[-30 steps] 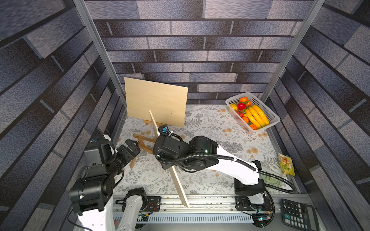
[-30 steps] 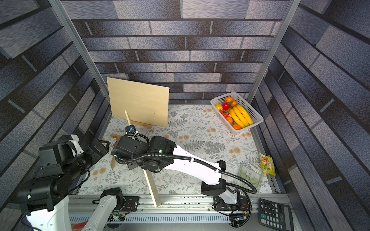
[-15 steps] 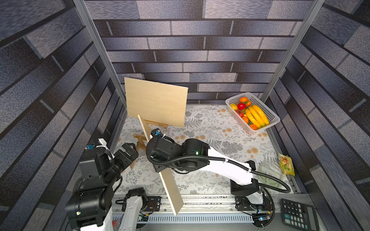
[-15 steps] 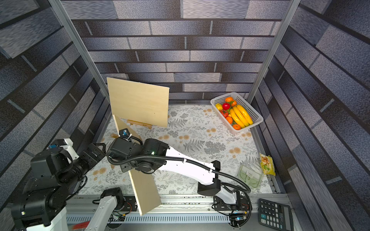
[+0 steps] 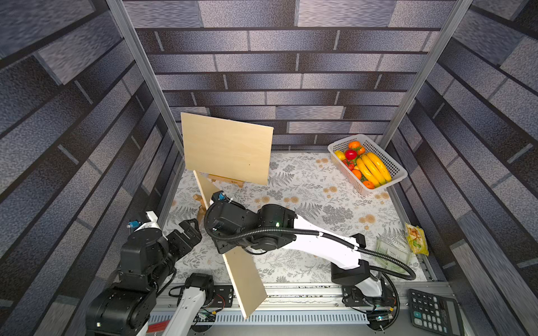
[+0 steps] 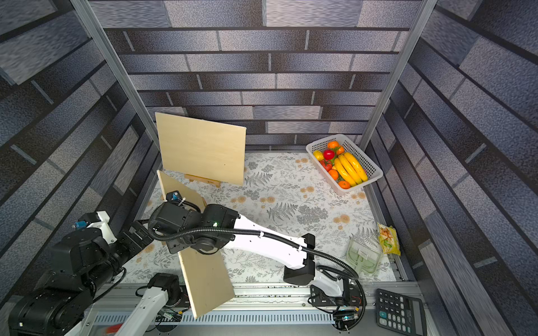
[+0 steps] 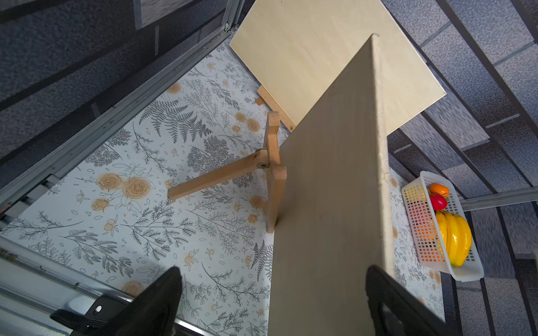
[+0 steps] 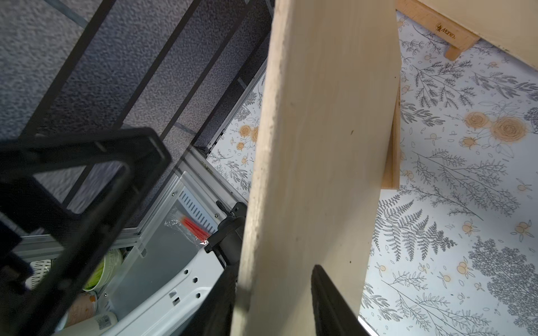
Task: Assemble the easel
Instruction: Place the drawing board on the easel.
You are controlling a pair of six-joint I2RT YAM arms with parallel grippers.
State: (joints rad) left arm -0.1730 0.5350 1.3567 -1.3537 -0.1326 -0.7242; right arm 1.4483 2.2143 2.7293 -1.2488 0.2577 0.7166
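Board (image 5: 246, 273) is clamped by the right gripper (image 8: 273, 288) and held up tilted, right by the small easel frame (image 7: 272, 163) near the table's left edge. Left gripper (image 7: 273, 273) is spread wide open nearby, nothing grabbed.

A plywood board (image 6: 205, 270) is carried tilted on edge over the front left part of the floral worktop (image 6: 291, 203) by the right arm (image 6: 262, 235); the grip itself is hidden beneath the wrist. The left claw (image 6: 139, 231) is seen near the left edge, beside that wrist. A second board (image 6: 201, 151) is propped on a small easel (image 6: 202, 182) at the back left corner. A fruit basket (image 6: 343, 163) is set at the back right, and a calculator (image 6: 400, 312) lies past the front right corner.
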